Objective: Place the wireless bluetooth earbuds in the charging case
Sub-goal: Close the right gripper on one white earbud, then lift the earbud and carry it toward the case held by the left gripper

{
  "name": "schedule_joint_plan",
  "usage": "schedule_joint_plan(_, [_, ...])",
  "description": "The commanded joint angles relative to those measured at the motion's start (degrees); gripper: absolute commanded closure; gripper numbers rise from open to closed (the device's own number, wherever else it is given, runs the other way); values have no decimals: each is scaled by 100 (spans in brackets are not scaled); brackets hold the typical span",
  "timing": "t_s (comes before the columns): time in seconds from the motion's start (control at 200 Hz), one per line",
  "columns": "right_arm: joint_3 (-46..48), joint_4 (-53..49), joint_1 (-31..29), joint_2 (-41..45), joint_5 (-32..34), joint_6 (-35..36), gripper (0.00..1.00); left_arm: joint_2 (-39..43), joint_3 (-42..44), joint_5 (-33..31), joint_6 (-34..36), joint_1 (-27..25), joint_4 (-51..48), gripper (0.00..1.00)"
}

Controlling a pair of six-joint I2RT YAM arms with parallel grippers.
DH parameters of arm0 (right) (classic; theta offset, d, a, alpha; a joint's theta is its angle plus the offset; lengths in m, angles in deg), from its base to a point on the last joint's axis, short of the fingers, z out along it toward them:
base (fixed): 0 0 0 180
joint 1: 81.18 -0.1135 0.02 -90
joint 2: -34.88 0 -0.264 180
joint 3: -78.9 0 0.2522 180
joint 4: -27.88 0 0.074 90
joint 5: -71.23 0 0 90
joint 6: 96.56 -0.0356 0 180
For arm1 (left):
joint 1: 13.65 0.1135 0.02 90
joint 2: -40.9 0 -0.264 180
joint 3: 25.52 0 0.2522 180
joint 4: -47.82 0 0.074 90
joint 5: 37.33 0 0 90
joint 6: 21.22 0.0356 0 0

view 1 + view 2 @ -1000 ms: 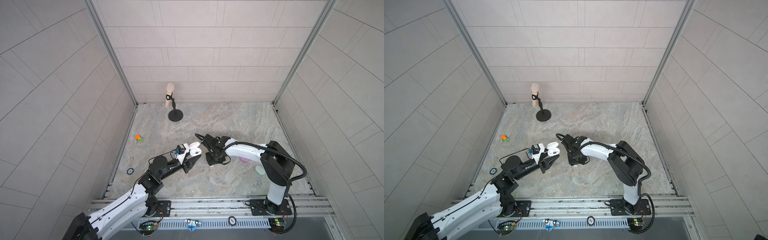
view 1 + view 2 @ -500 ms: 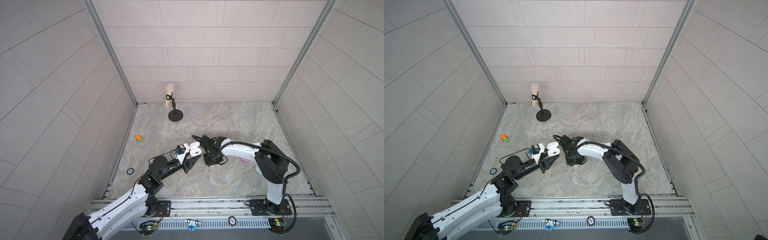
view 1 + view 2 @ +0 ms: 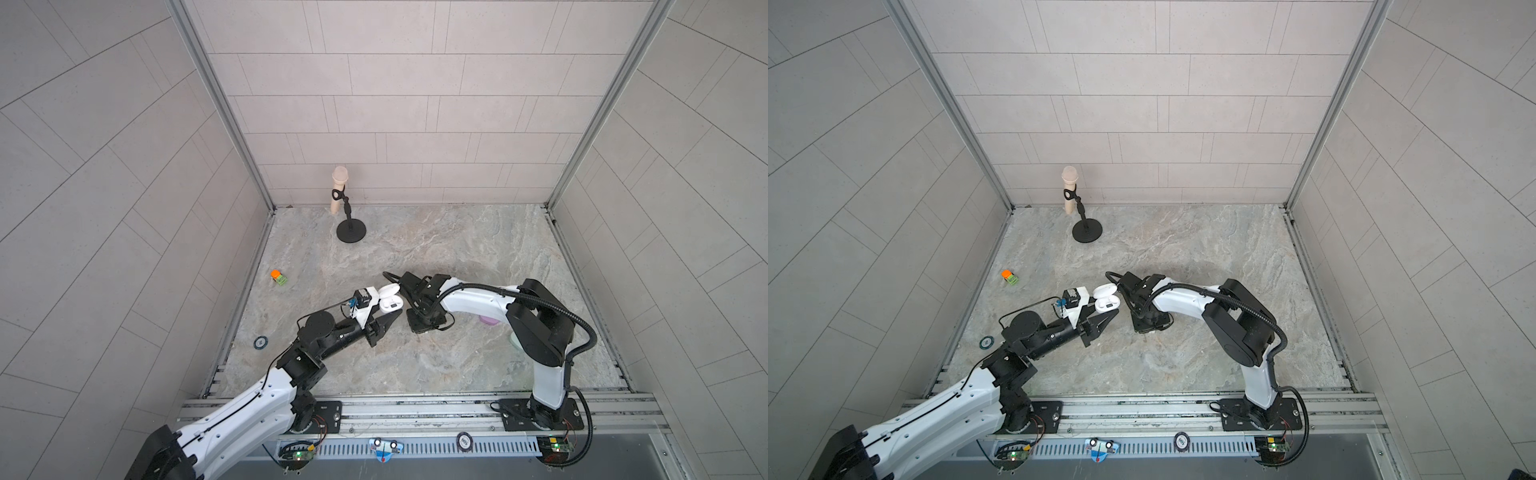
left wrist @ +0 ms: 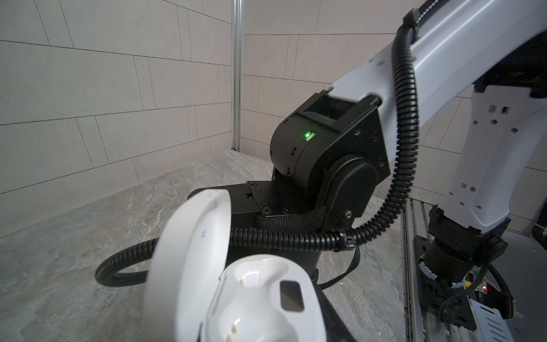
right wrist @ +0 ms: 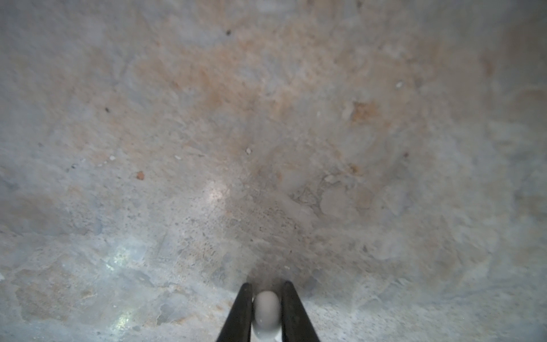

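A white charging case (image 4: 254, 299) sits between the jaws of my left gripper (image 3: 386, 318), its lid (image 4: 192, 248) swung open and both sockets bare. In both top views the case (image 3: 390, 300) is lifted above the stone floor near the middle. Just right of it, my right gripper (image 5: 265, 286) points straight down at the floor. It is shut on one white earbud (image 5: 266, 309) pinched between its two black fingers. That earbud is hidden under the right wrist (image 3: 422, 303) in both top views. I see no other earbuds.
A lilac case (image 3: 488, 320) and a pale green one (image 3: 514, 341) lie partly behind the right arm. A microphone on a black stand (image 3: 351, 230) is at the back. An orange-green toy (image 3: 278, 277) and a small ring (image 3: 260, 342) lie at the left.
My right gripper has closed its jaws onto the white earbud and edged slightly left towards the case. The left arm and the case have stayed still.
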Motion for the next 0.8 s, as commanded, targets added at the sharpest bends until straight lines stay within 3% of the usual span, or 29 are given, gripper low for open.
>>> schedule_joint_plan(0.0, [-40,-240,-47,-133,165,-35,82,72,60,-1,-16,26,125,78])
schedule_joint_plan(0.461, [401,-367,368,1143,132,-67,85,-40,-68,166,-7,26,90,78])
schedule_joint_plan(0.796, [646,-478,1000,2731,-530,205,85,-598,-378,641,-83,13,392,77])
